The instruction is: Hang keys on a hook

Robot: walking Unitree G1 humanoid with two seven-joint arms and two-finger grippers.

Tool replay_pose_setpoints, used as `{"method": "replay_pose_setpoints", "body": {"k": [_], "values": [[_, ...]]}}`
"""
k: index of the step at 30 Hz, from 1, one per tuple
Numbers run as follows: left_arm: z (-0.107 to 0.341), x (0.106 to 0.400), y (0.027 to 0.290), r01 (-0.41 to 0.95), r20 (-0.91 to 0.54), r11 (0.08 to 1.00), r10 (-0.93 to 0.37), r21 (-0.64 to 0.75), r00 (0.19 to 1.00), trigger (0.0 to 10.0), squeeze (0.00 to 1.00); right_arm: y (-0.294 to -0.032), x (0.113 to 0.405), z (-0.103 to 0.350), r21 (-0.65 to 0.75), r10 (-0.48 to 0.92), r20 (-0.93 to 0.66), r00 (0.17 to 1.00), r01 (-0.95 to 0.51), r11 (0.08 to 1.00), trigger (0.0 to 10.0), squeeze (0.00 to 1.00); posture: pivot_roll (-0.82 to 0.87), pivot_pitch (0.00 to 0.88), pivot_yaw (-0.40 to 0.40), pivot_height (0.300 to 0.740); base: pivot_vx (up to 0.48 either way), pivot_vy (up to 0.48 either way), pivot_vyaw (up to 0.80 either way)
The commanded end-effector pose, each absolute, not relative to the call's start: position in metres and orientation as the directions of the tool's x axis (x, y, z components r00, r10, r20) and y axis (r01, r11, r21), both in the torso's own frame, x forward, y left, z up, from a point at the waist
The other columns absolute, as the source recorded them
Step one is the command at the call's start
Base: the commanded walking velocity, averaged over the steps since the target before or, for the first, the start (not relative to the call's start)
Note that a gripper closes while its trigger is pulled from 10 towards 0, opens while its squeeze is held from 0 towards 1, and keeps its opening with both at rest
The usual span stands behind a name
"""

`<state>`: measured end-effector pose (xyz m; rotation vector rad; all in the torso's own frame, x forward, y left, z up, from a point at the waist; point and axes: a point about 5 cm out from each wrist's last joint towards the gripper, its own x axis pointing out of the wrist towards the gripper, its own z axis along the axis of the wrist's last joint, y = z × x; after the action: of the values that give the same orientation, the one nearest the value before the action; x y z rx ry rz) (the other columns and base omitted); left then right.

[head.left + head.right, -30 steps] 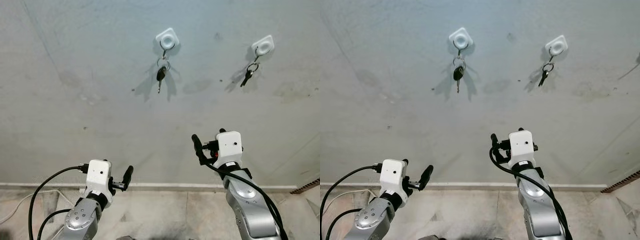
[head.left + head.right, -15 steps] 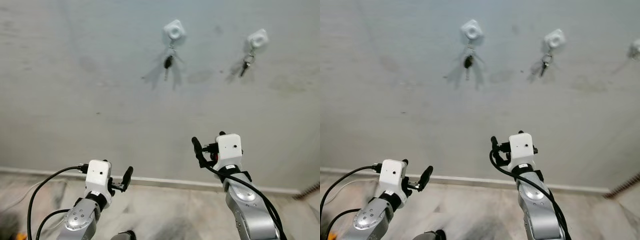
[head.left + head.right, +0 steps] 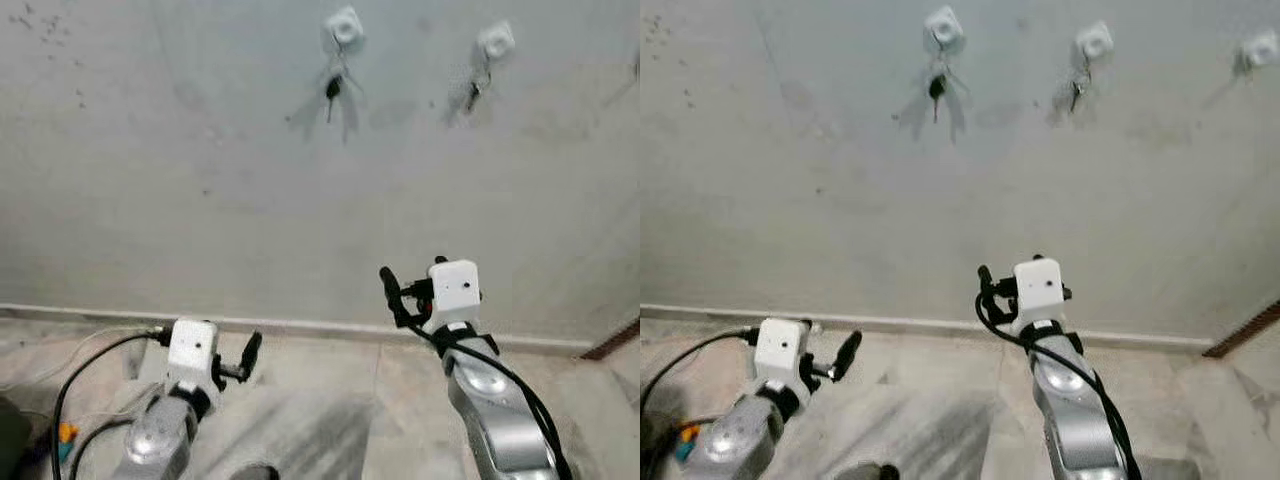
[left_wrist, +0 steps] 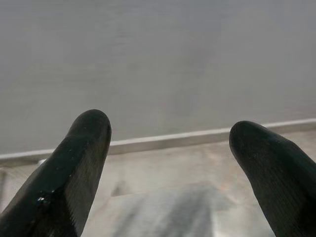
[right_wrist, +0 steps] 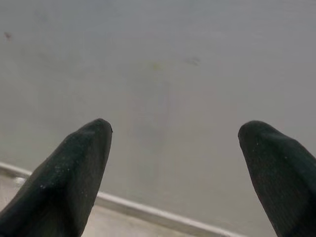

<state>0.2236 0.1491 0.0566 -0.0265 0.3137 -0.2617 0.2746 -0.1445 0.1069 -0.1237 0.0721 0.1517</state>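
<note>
Right gripper (image 5: 175,148): raised in front of the grey wall (image 3: 200,150), fingers (image 5: 74,177) spread wide apart with nothing between them, pointing at bare wall just above the white baseboard (image 3: 320,327). Left gripper (image 4: 170,148): sitting lower than the right one and well to its left, fingers (image 4: 69,168) likewise parted and empty, facing the baseboard and the marbled floor (image 3: 330,410). Keys (image 3: 331,88): one dark-headed set is hanging from a white hook (image 3: 343,26) high on the wall, well above and slightly left of the right gripper, well apart from both grippers. Second set of keys (image 3: 472,92): hanging from a second white hook (image 3: 496,40), well above the right gripper and a little to its right. Third white hook (image 3: 1259,48): further right on the wall; contents too blurred to tell. Black cables (image 3: 75,375): looping from the left wrist, running beside the left arm.
</note>
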Motion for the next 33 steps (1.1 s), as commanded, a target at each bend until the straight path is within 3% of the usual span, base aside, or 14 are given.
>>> {"method": "replay_pose_setpoints", "body": {"k": [1,33], "values": [[0.0575,0.2241,0.1556,0.238,-0.304,0.97,-0.241,-0.047,0.922,10.0,0.0,-0.1401,0.2758,0.1096,-0.107,0.159,-0.067,0.985,-0.166,0.98,10.0,0.0,0.05,0.079,-0.015,0.74,-0.304,0.0,0.0],[0.0575,0.2243,0.155,0.254,-0.298,0.966,-0.256,-0.045,0.92,10.0,0.0,-0.1402,0.2776,0.1094,-0.114,0.156,-0.062,0.986,-0.162,0.98,10.0,0.0,0.05,0.071,-0.015,0.74,-0.29,0.0,0.0]]}}
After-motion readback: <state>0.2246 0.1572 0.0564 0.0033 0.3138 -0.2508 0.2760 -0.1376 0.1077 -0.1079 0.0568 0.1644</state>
